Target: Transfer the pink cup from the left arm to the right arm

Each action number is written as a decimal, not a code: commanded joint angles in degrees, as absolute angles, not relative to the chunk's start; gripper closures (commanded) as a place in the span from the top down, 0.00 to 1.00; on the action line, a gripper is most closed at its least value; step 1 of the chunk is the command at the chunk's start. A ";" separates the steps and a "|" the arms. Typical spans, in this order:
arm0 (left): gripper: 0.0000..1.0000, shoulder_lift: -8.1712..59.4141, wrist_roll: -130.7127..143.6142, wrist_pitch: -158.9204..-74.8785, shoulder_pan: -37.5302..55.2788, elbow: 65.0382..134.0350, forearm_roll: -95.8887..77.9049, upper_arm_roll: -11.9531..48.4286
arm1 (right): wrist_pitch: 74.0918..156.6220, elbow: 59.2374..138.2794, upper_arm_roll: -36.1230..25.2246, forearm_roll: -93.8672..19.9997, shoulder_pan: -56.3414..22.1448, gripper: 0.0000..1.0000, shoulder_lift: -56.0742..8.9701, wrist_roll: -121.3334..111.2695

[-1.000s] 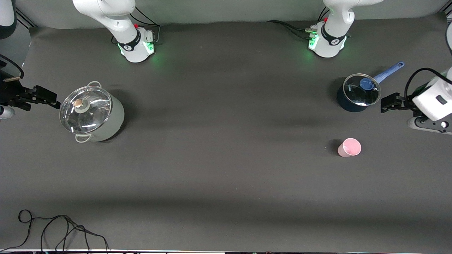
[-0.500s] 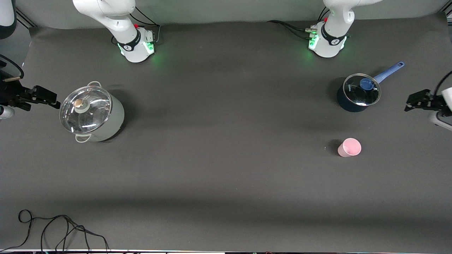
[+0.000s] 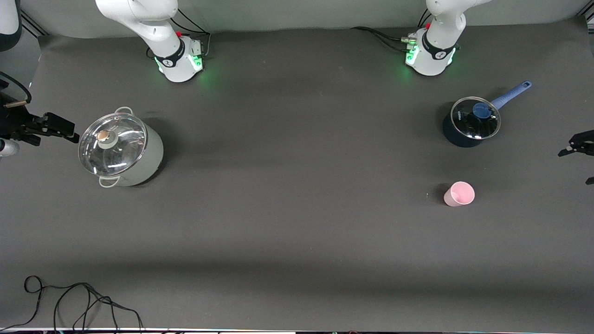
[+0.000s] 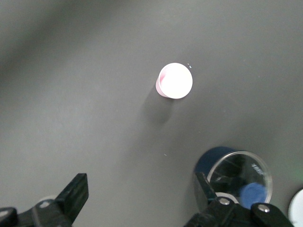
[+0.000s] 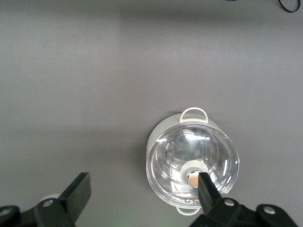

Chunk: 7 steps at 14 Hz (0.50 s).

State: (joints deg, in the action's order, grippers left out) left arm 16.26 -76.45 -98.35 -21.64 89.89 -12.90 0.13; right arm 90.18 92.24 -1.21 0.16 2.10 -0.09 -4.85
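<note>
Left gripper (image 4: 137, 198): short black fingers spread wide, nothing between them, up in the air at the table's edge at the left arm's end. Right gripper (image 5: 142, 194): black fingers likewise wide and empty, up at the edge at the right arm's end, beside the grey pot.

Pink cup (image 3: 459, 194): small tapered pale-pink plastic tumbler, smooth, no handle, upright, mouth open. Stands alone on the table (image 3: 297, 222) toward the left arm's end, nearer the front camera than the blue saucepan and well apart from it.

Blue saucepan (image 3: 466, 126): dark blue round body, clear glass lid with blue knob, long lighter-blue handle.

Grey pot (image 3: 121, 150): pale round body, two loop handles, domed glass lid with a round knob, toward the right arm's end.

Table: matte dark-grey covering. Black cable (image 3: 69, 301): thin, looped, at the corner nearest the camera at the right arm's end.
</note>
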 commanded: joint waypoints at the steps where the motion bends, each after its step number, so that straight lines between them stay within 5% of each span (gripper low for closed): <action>1: 0.99 21.86 -90.91 -99.32 -26.96 88.59 -20.18 0.53 | 90.70 92.72 -1.58 -0.26 1.85 1.00 0.79 -5.01; 7: 0.98 34.96 -119.49 -98.35 -33.57 86.75 -37.68 0.62 | 90.70 92.72 -1.58 -0.26 1.93 1.00 0.79 -5.01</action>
State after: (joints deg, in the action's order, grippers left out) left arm 31.20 -112.82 -99.51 -32.67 89.27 -33.54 0.11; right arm 90.18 92.22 -1.21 0.16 2.15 -0.09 -4.85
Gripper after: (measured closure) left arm 0.022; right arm 0.000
